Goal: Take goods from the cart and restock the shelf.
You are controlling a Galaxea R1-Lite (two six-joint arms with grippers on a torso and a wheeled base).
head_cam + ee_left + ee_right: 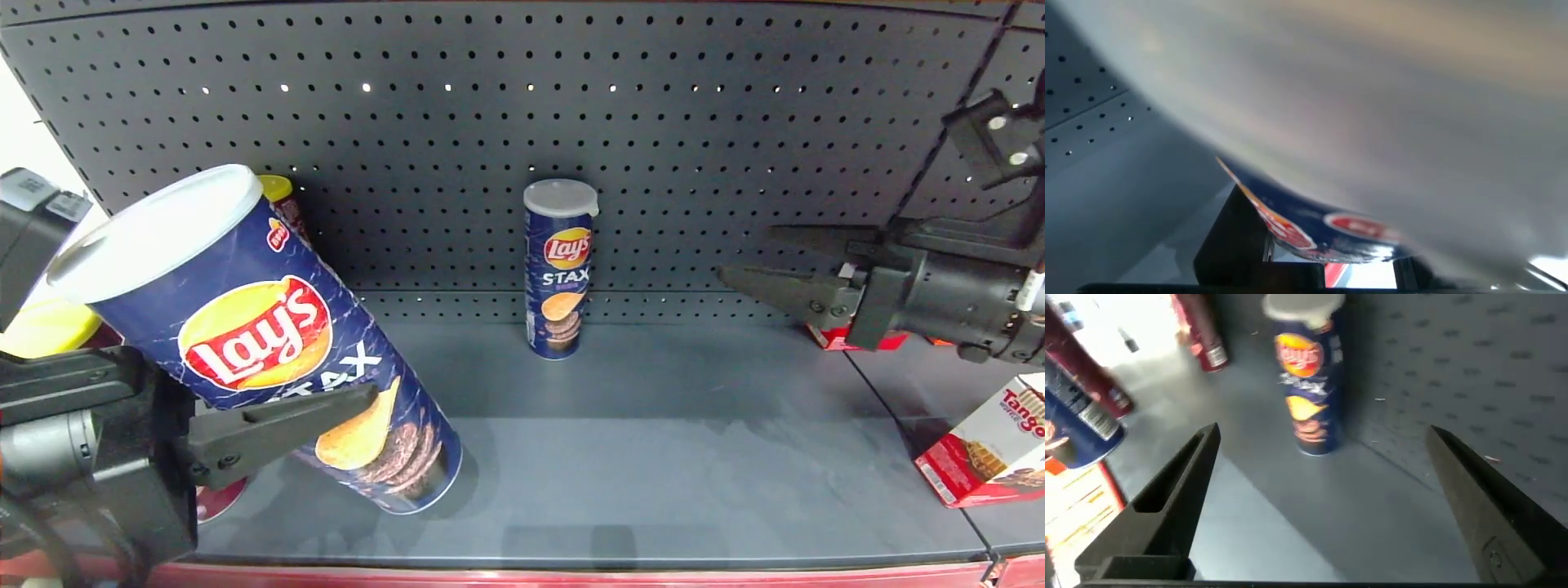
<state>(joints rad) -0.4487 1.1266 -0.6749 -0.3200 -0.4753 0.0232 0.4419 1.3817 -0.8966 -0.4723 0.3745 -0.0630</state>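
One chip can (245,327) in the grip.
We are clamping it, tilted, at lower left in the left gripper (343,392); the right gripper (747,255) is hanging at centre right, jaws wide.

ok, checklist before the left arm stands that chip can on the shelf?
1. Grip: left gripper fingers clamp the held chip can on its lower body: ok.
2. Can upright: tilted, lid toward the robot's left: not ok.
3. Base touching the shelf: cannot tell.
4. Landing spot: bare shelf between it and the upright chip can at the back: ok.
5. Right gripper: open, off to the right, apart from both cans: ok.
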